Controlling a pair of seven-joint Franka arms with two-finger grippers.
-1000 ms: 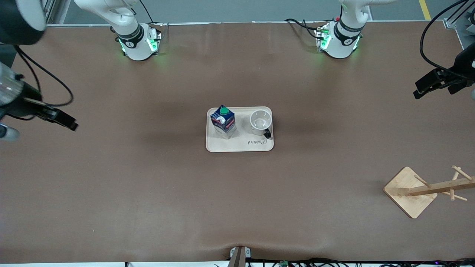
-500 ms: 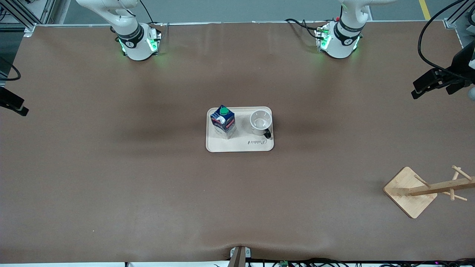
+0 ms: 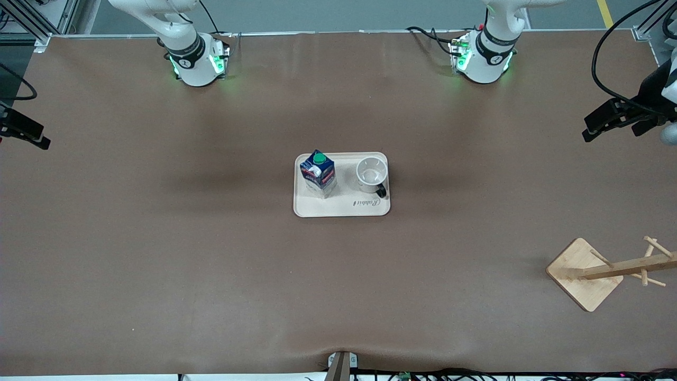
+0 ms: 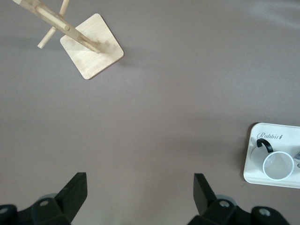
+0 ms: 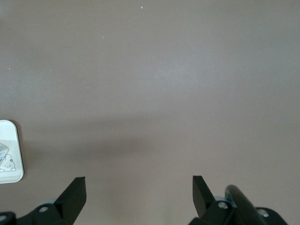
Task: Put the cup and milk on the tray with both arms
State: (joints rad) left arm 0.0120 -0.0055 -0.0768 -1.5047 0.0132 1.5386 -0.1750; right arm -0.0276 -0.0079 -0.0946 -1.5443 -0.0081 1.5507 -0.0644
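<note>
The milk [image 3: 318, 172] and cup [image 3: 371, 173] stand on the tray [image 3: 344, 207] mid-table; both grippers, left [image 4: 140, 194] and right [image 5: 139, 194], hang wide open over bare table near its ends.

Only legible txt: script "Rabbit" on the cream tray [image 3: 341, 207], printed on its bare strip along the edge nearest the front cam, twd the corner just in front of the white mug [image 3: 371, 172]; a small mark follows the word. Same lettering reads clearly in left wrist view, tray [image 4: 255, 154], right by the mug's black handle. Milk carton [image 3: 318, 173] has a red/white label w/ print, too small to read. Small bear drawing on tray [image 5: 8, 161] in right wrist view, no words legible by it. Round dark marks on both arm bases, not readable. No nos. or other signs legible anywhere.
</note>
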